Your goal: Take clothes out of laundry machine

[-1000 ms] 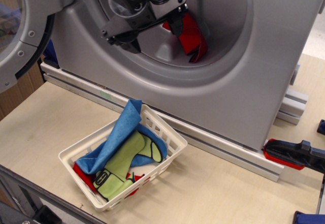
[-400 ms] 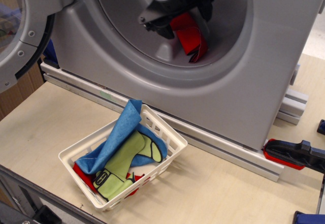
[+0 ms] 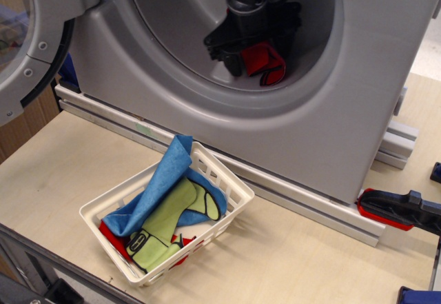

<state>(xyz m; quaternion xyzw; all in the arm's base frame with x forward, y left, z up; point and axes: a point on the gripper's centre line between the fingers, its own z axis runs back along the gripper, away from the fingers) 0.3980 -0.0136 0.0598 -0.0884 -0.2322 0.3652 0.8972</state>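
The grey laundry machine (image 3: pixel 324 132) fills the back of the view, and its round porthole door (image 3: pixel 27 42) is swung open at the left. The red clothes (image 3: pixel 267 63) lie crumpled at the bottom of the drum hole. My black gripper (image 3: pixel 256 50) is deep inside the drum, right on top of the red cloth and covering its upper part. Its fingers (image 3: pixel 231 61) look spread to either side of the cloth. I cannot see whether they touch it.
A small white slotted basket (image 3: pixel 231 180) stands on the wooden table in front of the machine. It holds a blue cloth (image 3: pixel 169 176), a light green cloth with black outlines (image 3: pixel 165 225) and some red fabric beneath. A red and black clamp (image 3: pixel 386 207) lies at the right edge.
My gripper has moved from the drum's upper left opening to the right and deeper in, down onto the red cloth. The cloth now looks more bunched up.
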